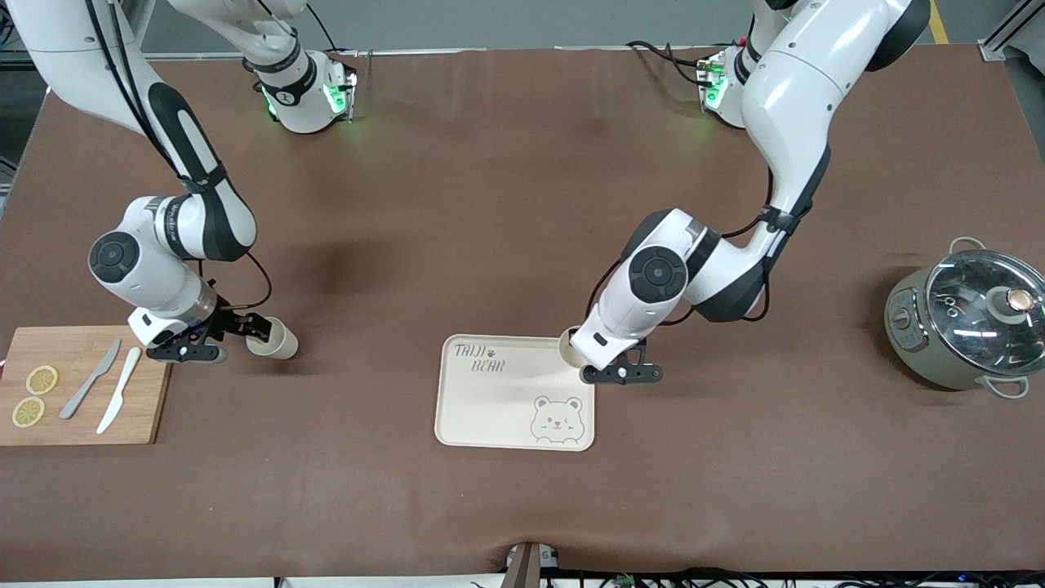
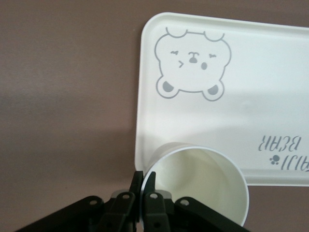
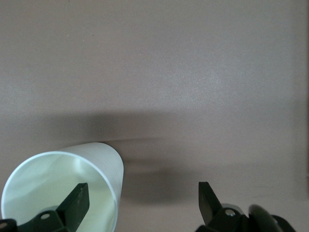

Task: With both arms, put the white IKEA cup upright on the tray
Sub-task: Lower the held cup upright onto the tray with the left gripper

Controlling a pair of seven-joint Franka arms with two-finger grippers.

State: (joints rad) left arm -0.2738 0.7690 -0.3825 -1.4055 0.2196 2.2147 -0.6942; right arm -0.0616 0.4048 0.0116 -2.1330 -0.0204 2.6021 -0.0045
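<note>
While my left arm comes in from its base and bends down over the table, my left gripper (image 1: 589,359) sits at the tray's (image 1: 490,408) corner nearest the left arm's base, fingers pressed together on the rim of a white cup (image 2: 203,181), one finger inside the wall and one outside; that cup stands upright, mouth up, right at the tray edge. My right arm is folded low toward its end of the table, and my right gripper (image 1: 255,328) has its fingers spread wide: in the right wrist view one finger (image 3: 75,205) is inside the mouth of a second white cup (image 1: 276,338) and the other is well clear of it. Can't tell whether this cup rests on the cloth or hangs off the finger; it's upright, mouth up, just beside the cutting board (image 1: 147,392). Count: two cups, one tray with "TAIJI BEAR" lettering and a bear face, one wooden cutting board carrying two lemon slices (image 1: 41,380), a grey knife (image 1: 90,379) and a white knife (image 1: 119,390), and one grey pot with a glass lid (image 1: 971,318) at the left arm's end. Surface is a brown cloth-covered table (image 1: 506,204), slightly wrinkled at the front edge.
</note>
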